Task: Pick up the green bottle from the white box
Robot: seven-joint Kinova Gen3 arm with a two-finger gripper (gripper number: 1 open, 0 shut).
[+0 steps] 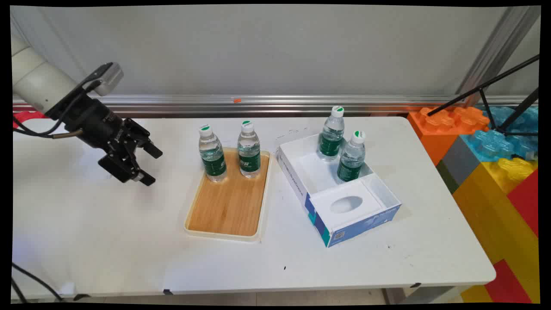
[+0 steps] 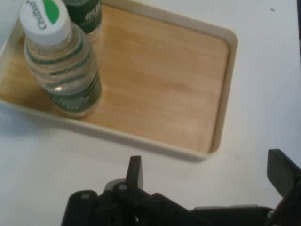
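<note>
My black gripper (image 1: 150, 163) hangs open and empty above the table's left part, well left of the wooden tray (image 1: 228, 206). Two water bottles with green labels stand at the tray's far end, one on the left (image 1: 212, 153) and one on the right (image 1: 249, 150). In the hand view the tray (image 2: 164, 94) lies ahead of the gripper (image 2: 207, 169), with the nearer bottle (image 2: 61, 66) upright at its left end and the second bottle (image 2: 84, 14) partly cut off at the top. The fingers (image 2: 135, 170) stand wide apart.
A white and blue box (image 1: 340, 193) sits right of the tray. Two more water bottles (image 1: 331, 134) (image 1: 351, 156) stand in its far compartment. Large coloured blocks (image 1: 495, 163) and a black tripod (image 1: 495, 94) stand beyond the table's right edge.
</note>
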